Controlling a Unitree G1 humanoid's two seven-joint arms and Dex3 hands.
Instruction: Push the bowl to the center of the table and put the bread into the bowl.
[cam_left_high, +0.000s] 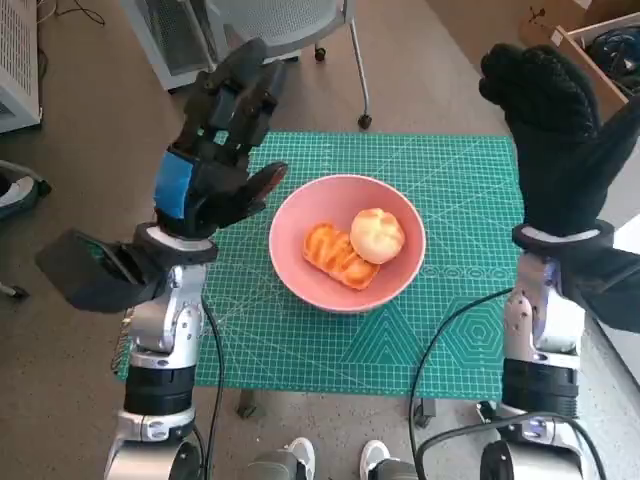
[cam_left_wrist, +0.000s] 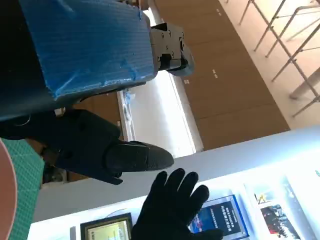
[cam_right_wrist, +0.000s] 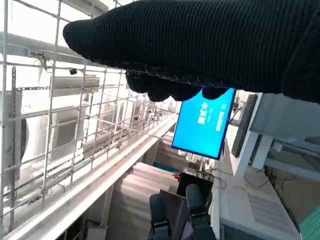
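A pink round bowl (cam_left_high: 347, 243) sits upright near the middle of the surface (cam_left_high: 460, 190), well clear of every edge. Inside lie two breads, touching: a flat, orange-glazed ridged piece (cam_left_high: 338, 254) toward the left edge, and a pale round bun (cam_left_high: 377, 235) beside it.

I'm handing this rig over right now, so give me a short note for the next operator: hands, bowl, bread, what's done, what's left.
Left hand: raised above the table's left side, fingers apart, holding nothing.
Right hand: raised at the right edge, holding nothing.
Pink bowl: near the middle of the green mat.
Bread: a round bun and a flat orange piece both lie in the bowl.
Done: push and placing appear complete.
Left: apparently nothing; just lower the arms.
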